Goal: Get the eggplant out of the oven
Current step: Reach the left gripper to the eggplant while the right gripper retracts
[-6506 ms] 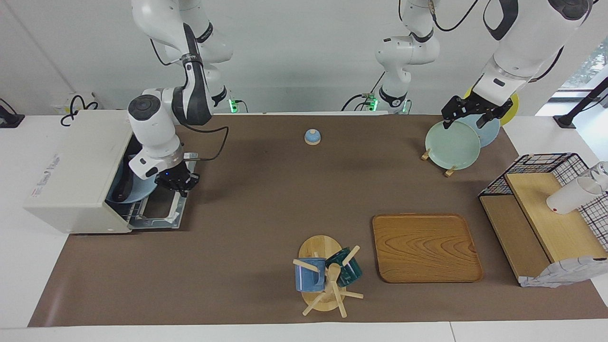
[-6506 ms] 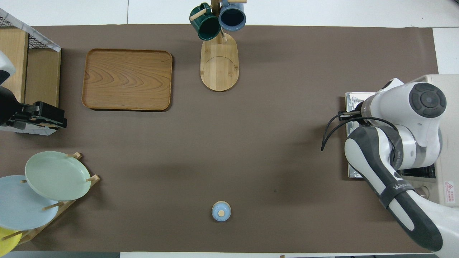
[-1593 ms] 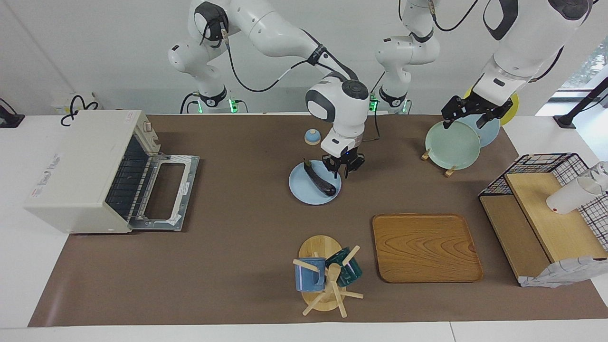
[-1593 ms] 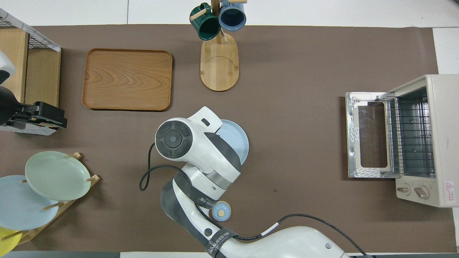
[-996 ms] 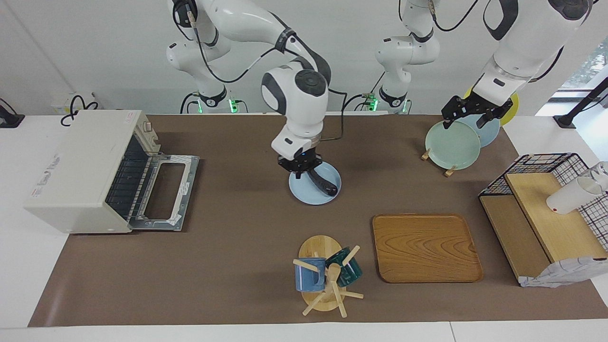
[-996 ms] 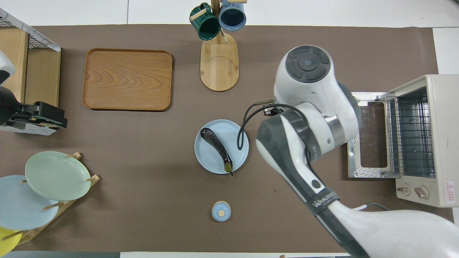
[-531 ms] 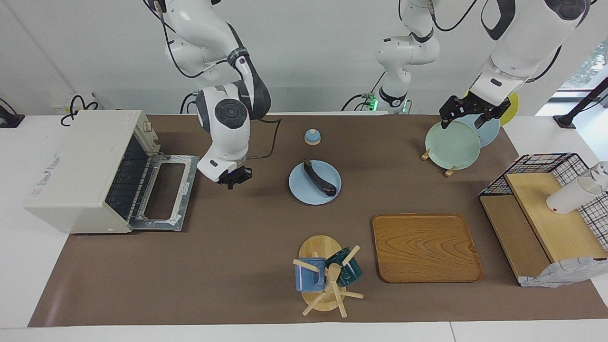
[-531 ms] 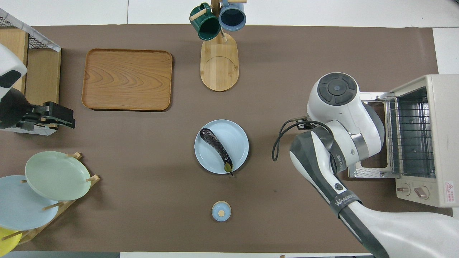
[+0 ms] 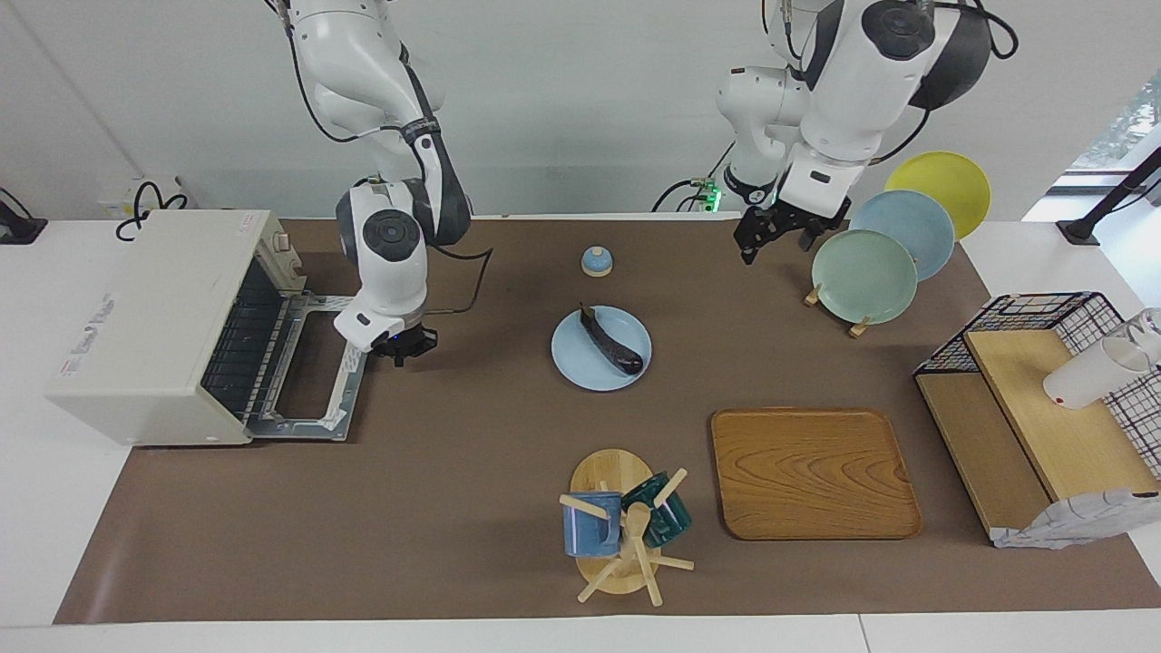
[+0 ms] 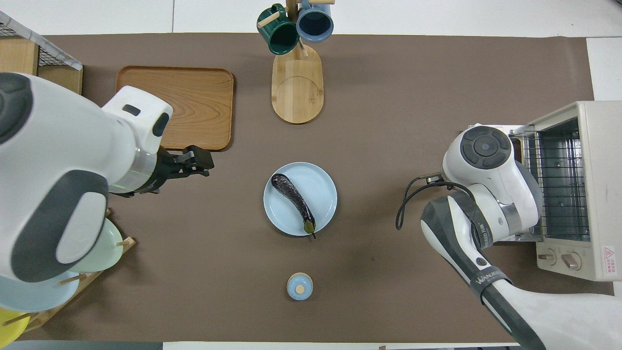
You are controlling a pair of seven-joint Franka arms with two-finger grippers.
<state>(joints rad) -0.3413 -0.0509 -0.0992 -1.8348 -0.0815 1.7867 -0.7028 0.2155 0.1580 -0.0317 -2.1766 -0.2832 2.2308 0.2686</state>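
Mid-mat, eggplant (image 9: 610,341) lies on blue plate (image 9: 580,367), clear around. Right gripper (image 9: 400,349) moved beside oven (image 9: 154,317) door edge; left gripper (image 9: 778,238) shifted off rack; fingers: left open, right can't tell.

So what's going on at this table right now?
The eggplant is already out of the oven: it lies on a light blue plate mid-table, and nothing is holding it. The oven door hangs open with only the wire rack showing inside. The right gripper is beside the open door, holding nothing. The left gripper is in the air over the mat near the plate rack, also holding nothing.
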